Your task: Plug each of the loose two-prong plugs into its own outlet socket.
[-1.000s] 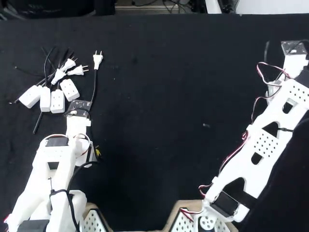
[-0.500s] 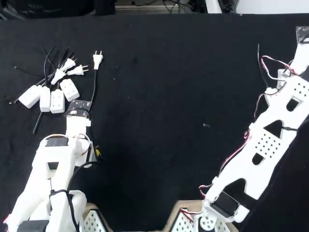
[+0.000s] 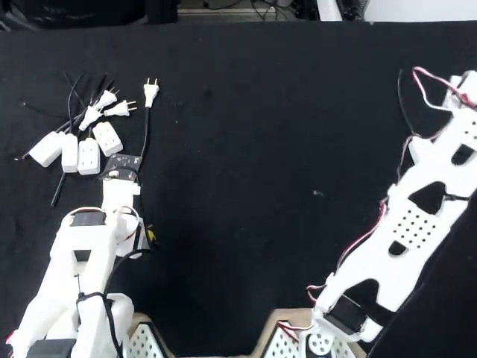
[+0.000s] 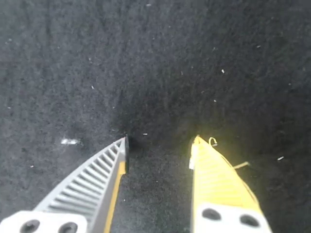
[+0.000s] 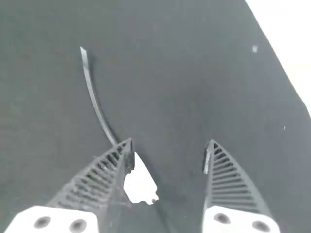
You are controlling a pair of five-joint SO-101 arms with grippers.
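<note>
Rising over the last second, the right arm [image 3: 428,201] has brought the right gripper [image 5: 170,145] above a small white piece [image 5: 138,185] on a black cord [image 5: 95,94]. Its jaws are spread wide and hold nothing, and the piece, a socket with a plug already in it, lies just beside one finger. The left gripper [image 4: 161,141] has not stirred, jaws apart over bare black cloth [image 4: 146,58]. The white two-prong plugs [image 3: 150,91] and blocky sockets [image 3: 89,155] lie clustered at far left, none mated yet.

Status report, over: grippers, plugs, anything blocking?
Left gripper open over black cloth. Right gripper open above a corded white socket with a plug in it. Other plugs beside sockets all unplugged. Nothing blocking.
</note>
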